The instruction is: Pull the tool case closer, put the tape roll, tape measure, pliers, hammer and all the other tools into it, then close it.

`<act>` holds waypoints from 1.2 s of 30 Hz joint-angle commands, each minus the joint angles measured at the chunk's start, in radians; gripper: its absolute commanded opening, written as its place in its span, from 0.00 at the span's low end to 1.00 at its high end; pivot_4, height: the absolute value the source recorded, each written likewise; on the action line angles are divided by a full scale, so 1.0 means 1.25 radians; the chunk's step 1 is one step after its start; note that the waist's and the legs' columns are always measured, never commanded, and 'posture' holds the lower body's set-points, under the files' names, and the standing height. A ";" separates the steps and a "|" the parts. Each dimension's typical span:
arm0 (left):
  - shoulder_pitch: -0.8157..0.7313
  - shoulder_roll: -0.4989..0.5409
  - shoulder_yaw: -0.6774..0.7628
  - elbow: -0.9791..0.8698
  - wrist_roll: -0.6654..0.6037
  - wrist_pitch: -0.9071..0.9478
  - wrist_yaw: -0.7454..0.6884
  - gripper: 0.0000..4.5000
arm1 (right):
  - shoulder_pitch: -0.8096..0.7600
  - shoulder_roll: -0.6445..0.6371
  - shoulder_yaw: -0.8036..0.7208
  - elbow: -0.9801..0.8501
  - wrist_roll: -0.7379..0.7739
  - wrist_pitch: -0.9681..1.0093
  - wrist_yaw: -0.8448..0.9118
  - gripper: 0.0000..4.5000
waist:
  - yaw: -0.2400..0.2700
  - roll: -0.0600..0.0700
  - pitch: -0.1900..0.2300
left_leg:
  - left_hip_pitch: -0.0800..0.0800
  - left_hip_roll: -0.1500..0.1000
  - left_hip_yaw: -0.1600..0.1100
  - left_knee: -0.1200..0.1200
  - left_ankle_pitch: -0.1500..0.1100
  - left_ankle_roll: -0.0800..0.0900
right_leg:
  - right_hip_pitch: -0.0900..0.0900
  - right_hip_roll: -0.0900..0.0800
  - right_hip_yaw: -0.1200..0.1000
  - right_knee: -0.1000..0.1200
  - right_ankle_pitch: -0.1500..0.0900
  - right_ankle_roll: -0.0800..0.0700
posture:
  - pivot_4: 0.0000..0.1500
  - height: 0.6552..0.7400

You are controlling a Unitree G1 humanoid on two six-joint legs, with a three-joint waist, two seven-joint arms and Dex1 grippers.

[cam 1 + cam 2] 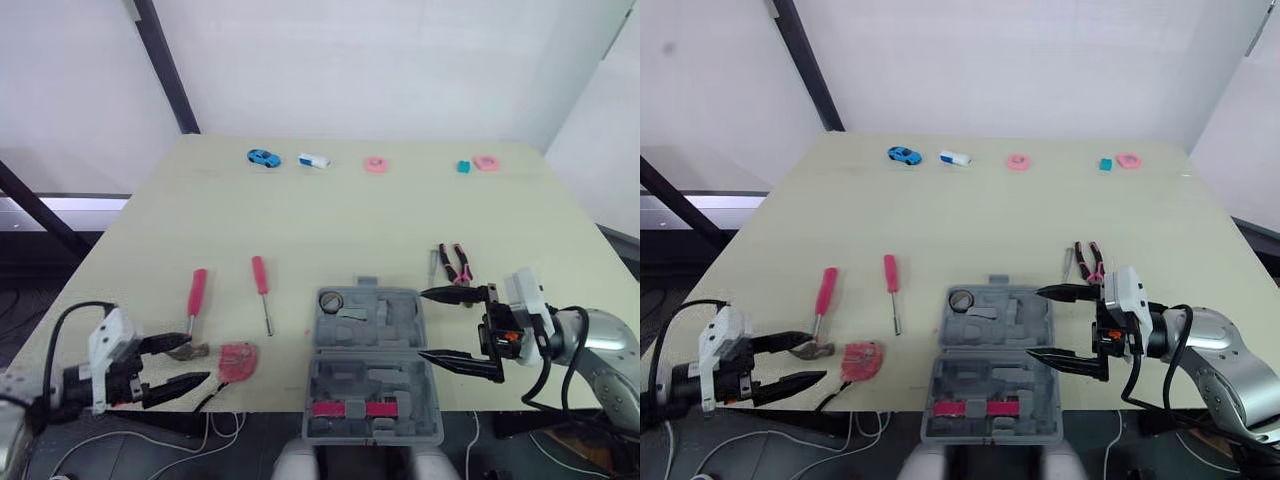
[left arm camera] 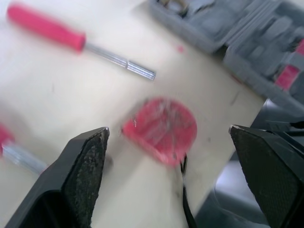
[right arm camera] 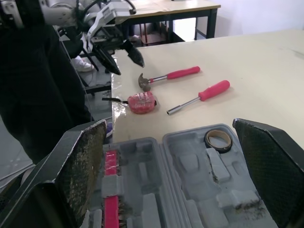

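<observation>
The grey tool case [image 1: 370, 365] lies open at the table's front edge, with the tape roll [image 1: 331, 299] in its far left pocket. My right gripper [image 1: 455, 327] is open just right of the case. The pliers [image 1: 456, 263] lie beyond that gripper. My left gripper [image 1: 190, 364] is open at the front left, facing the red tape measure [image 1: 237, 360]. The tape measure [image 2: 161, 129] lies ahead between the open fingers in the left wrist view. The red-handled hammer [image 1: 195, 303] and a red screwdriver [image 1: 262, 290] lie left of the case.
Along the far edge sit a blue toy car [image 1: 263, 157], a white and blue block [image 1: 314, 160], a pink ring [image 1: 376, 165], a teal cube [image 1: 464, 167] and another pink piece [image 1: 486, 162]. A black cord [image 1: 207, 398] trails from the tape measure over the front edge.
</observation>
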 commanded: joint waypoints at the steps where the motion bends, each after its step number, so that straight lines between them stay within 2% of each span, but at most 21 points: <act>1: -0.117 0.036 -0.093 0.109 0.047 -0.101 -0.132 0.97 | -0.003 -0.008 -0.022 -0.028 0.006 -0.011 -0.004 1.00 | 0.005 0.000 0.000 | -0.001 0.000 -0.001 0.000 0.000 0.000 | 0.000 0.001 -0.001 0.000 0.000 0.000 | 1.00 1.00; 5: -0.277 0.012 -0.204 0.240 0.125 -0.213 -0.181 0.97 | 0.016 -0.018 -0.035 -0.047 0.007 -0.009 -0.008 1.00 | 0.009 0.000 0.000 | 0.000 0.000 0.000 0.000 0.000 0.000 | 0.000 0.001 0.000 0.000 0.000 0.000 | 1.00 1.00; 10: -0.358 0.004 -0.300 0.340 0.167 -0.311 -0.203 0.97 | 0.029 -0.023 -0.039 -0.065 0.010 -0.005 -0.019 1.00 | 0.005 0.000 0.000 | 0.000 0.000 0.000 0.001 0.000 0.000 | 0.000 0.002 0.001 0.001 0.000 0.000 | 1.00 1.00; 15: -0.389 0.016 -0.385 0.354 0.162 -0.345 -0.203 0.97 | 0.046 -0.028 -0.047 -0.080 0.015 -0.004 -0.028 1.00 | 0.009 0.000 0.000 | -0.001 0.001 0.000 0.002 0.000 0.000 | 0.000 0.002 0.001 0.001 0.000 0.000 | 1.00 1.00; 31: -0.465 0.005 -0.436 0.418 0.224 -0.388 -0.203 0.97 | 0.056 -0.038 -0.055 -0.092 0.022 -0.003 -0.037 1.00 | 0.009 0.000 0.000 | -0.001 0.001 -0.001 0.004 0.000 0.000 | 0.000 0.003 0.000 0.002 0.000 0.001 | 1.00 1.00; 36: -0.464 -0.013 -0.447 0.487 0.274 -0.467 -0.179 0.97 | 0.053 -0.040 -0.055 -0.088 0.021 -0.003 -0.035 1.00 | 0.008 0.000 0.000 | -0.001 0.001 -0.001 0.004 0.000 0.000 | 0.000 0.002 0.000 0.002 0.000 0.000 | 1.00 1.00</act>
